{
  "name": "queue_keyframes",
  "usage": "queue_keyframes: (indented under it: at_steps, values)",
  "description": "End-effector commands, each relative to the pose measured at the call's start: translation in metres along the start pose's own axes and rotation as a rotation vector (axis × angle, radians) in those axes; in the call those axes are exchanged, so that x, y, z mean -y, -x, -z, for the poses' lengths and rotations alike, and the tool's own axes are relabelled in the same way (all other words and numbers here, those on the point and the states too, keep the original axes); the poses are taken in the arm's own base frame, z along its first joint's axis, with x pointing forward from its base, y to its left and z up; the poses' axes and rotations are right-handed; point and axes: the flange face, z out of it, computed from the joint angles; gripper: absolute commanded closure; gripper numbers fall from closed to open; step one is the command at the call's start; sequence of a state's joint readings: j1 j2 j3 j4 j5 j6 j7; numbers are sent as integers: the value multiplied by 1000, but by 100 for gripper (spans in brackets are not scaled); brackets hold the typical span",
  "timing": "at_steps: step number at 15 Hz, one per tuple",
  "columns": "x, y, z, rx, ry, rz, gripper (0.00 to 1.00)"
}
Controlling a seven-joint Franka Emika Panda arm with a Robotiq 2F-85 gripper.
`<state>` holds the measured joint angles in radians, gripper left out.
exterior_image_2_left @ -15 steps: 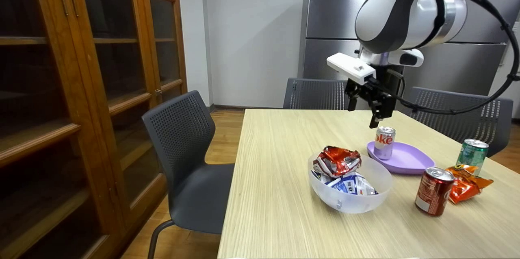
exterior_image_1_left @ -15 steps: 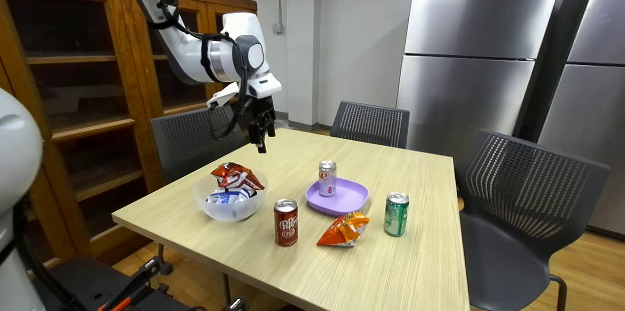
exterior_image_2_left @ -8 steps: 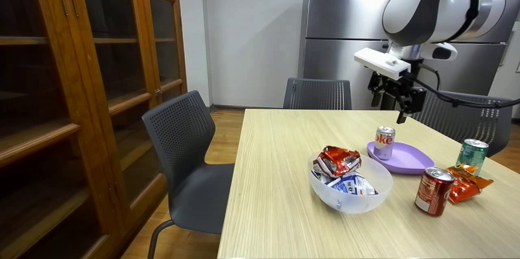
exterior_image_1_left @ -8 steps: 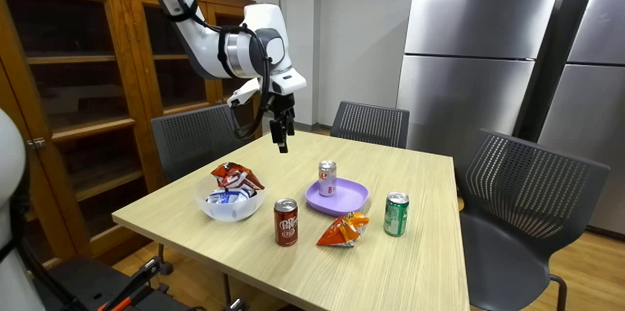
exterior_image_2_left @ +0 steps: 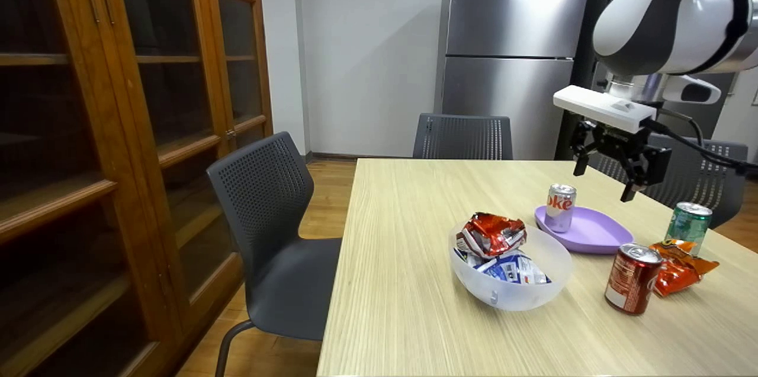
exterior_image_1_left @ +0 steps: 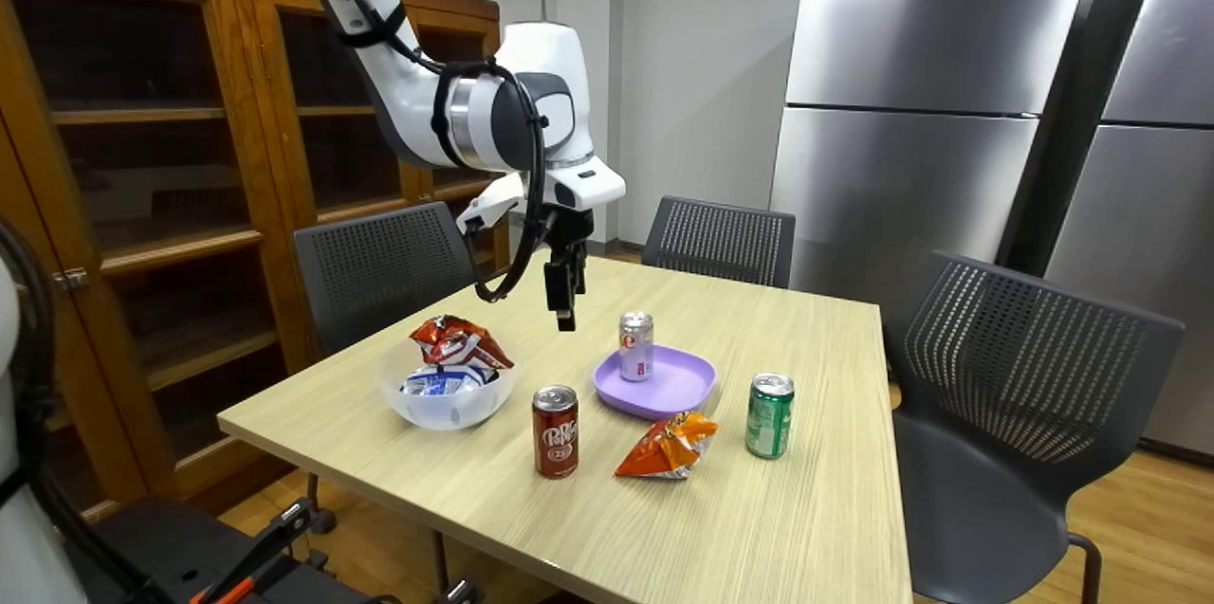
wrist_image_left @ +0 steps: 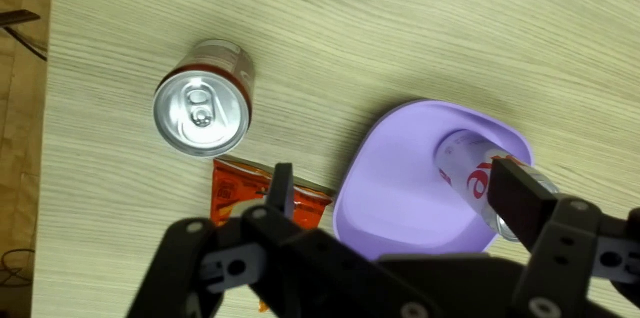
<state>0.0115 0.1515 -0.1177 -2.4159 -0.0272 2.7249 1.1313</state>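
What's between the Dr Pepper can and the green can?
An orange snack bag, lying on the table; an exterior view shows it between the Dr Pepper can and green can.

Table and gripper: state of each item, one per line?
Robotiq gripper: open, holding nothing
Purple plate: right side up
Coke can: upright, on plate
Dr Pepper can: upright, appears unopened
Green can: upright
Orange snack bag: lying down, seal unclear
Frosted bowl: upright, partly filled
Blue snack bag: inside bowl
Red snack bag: atop blue one
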Motion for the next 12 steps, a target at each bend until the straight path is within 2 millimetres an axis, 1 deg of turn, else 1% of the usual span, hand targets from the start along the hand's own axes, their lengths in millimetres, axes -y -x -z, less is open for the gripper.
queue_keyframes:
  at_steps: [1,6,12]
  values:
    - [-29,-4,4,39,1,16,0]
    - [-61,-6,-3,88,29,26,0]
    - [-91,0,-7,115,66,32,0]
